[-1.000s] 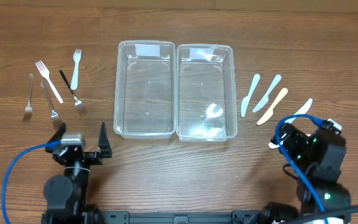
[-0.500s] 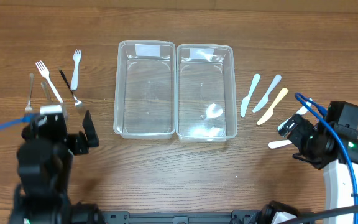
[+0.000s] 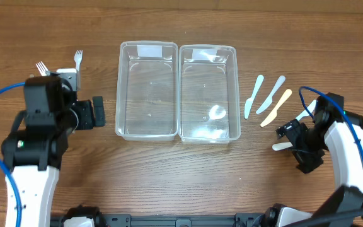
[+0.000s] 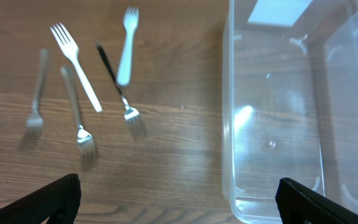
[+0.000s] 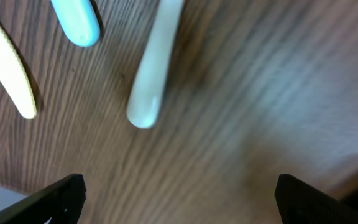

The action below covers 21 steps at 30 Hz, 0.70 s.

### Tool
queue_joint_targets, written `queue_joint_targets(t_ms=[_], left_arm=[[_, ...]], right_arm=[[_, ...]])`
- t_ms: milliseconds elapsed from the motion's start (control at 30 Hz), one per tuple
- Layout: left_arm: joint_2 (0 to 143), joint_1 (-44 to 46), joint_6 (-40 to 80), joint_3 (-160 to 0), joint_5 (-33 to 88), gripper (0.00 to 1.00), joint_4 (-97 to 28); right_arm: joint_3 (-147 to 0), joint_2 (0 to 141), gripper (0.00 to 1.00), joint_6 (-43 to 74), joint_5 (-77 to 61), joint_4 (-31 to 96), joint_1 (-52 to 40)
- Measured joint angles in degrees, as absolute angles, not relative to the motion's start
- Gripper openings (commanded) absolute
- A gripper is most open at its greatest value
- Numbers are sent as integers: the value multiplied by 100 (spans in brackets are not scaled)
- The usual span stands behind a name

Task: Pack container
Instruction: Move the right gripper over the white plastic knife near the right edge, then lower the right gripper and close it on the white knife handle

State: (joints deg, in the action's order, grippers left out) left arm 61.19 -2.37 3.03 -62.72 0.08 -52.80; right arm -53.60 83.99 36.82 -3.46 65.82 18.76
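I can't read the clear plastic container's [image 3: 118, 94] white label [image 3: 147, 51]; left hand [image 3: 84, 115] spread near it; right hand [image 3: 298, 148] spread by white plastic knife [image 5: 154, 68].

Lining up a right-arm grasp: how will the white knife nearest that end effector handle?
The white knife looks thin, smooth plastic: probably light and slippery. Lying flat on the table, it may skate sideways rather than lift.

In the overhead view, most of the forks [image 3: 41, 66] are hidden beneath the left arm [image 3: 41, 107]. The white knife [image 5: 154, 74] is blurred and cut off by the top edge. The left container [image 4: 227, 112] is cropped at the right and bottom edges.
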Motion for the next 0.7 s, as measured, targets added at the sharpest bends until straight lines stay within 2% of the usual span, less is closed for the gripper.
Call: queue_joint_targets(t_ms=[233,700], left_arm=[[6709,-237,303,-6272,45,100,-5280],[6742,-237,301,-6272,45,100,-5273]], right_arm=[[-5360,8820,100,3938,-742,6117,1966],[-5363,9535,100,4176,-639,5859,2397]])
